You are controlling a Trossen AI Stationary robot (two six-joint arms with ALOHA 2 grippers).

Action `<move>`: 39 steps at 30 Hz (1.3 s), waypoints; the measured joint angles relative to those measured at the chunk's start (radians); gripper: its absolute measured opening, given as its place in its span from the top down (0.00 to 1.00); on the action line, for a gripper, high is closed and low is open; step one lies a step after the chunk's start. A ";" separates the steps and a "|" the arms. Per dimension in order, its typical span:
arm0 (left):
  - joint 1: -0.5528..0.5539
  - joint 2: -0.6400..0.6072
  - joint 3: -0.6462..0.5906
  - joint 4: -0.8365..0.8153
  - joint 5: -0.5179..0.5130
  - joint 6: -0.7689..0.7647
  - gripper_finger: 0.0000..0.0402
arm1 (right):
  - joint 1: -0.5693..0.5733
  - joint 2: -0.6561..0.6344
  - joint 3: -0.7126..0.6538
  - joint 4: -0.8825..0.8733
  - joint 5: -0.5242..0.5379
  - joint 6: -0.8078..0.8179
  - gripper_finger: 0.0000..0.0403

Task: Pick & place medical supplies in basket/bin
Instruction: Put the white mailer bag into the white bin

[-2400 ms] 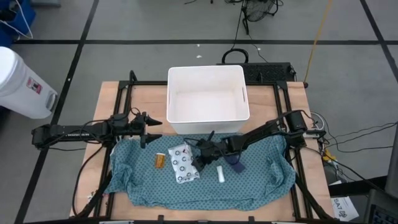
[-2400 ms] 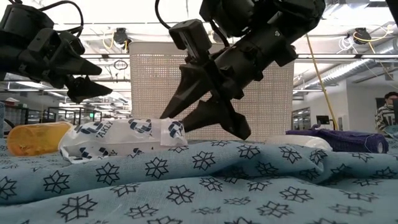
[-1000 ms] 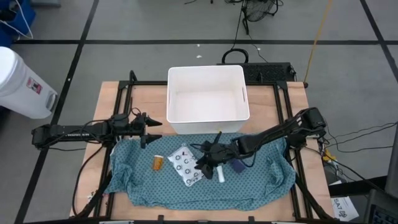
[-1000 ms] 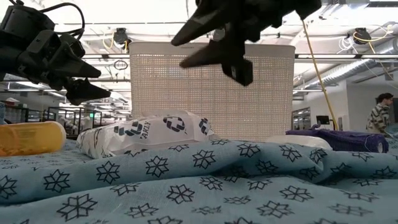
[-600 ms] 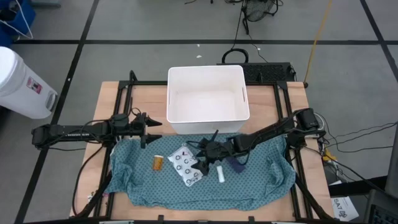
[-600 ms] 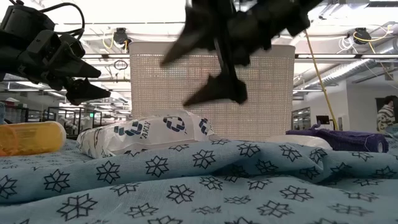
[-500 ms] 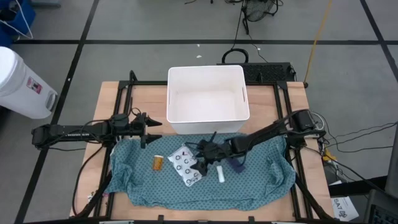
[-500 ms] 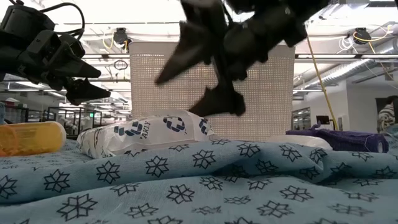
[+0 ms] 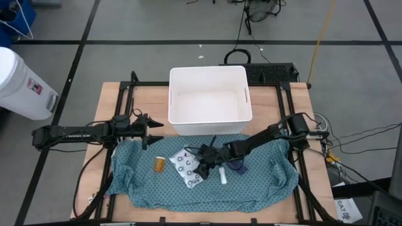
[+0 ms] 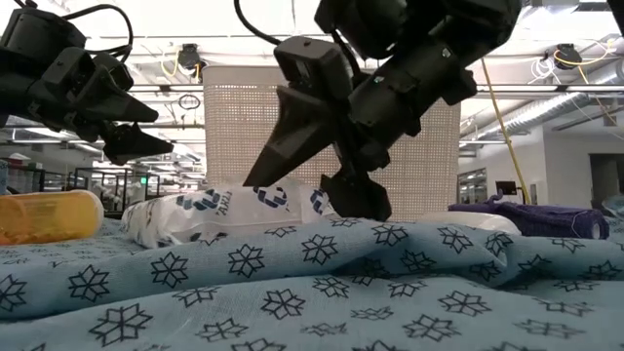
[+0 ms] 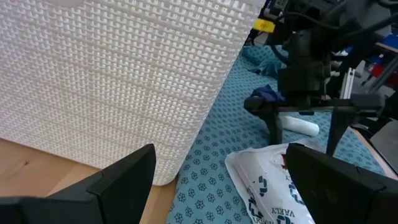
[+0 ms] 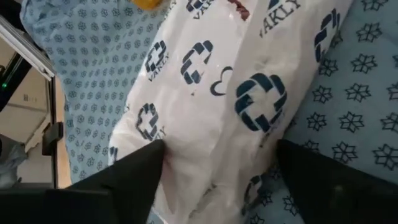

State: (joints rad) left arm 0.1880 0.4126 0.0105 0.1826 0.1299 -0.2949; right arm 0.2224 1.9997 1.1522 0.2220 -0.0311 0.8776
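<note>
Nothing sits in the white tub (image 9: pixel 210 94) yet — the right gripper (image 9: pixel 202 161), fingers spread wide, straddles the printed packet (image 9: pixel 188 167), while the left gripper (image 9: pixel 151 130) waits open.

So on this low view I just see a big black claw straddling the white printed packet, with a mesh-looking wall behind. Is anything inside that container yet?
Observer: No. From above, the white tub has nothing in it.
Operator: Which arm does the claw belong to?
Observer: It is the right gripper. The overhead view shows its arm reaching in from the table's right side, with the fingers open on either side of the packet.
Operator: And the one at the top left of my screen?
Observer: That is the left gripper. It hovers open near the far left corner of the teal cloth, well away from the packet.
</note>
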 joint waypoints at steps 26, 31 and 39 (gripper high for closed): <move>0.000 0.000 0.000 -0.025 0.000 -0.001 0.10 | 0.050 -0.109 0.000 0.127 0.024 -0.190 1.00; 0.000 0.000 0.000 -0.025 0.000 -0.001 0.10 | 0.076 -0.201 0.000 0.121 0.082 -0.246 1.00; 0.000 0.000 0.000 -0.024 0.000 -0.001 0.10 | 0.110 -0.378 0.000 0.031 0.220 -0.372 1.00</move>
State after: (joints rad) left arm 0.1882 0.4122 0.0109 0.1581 0.1299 -0.2958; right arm 0.3329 1.6221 1.1519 0.2533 0.1891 0.5057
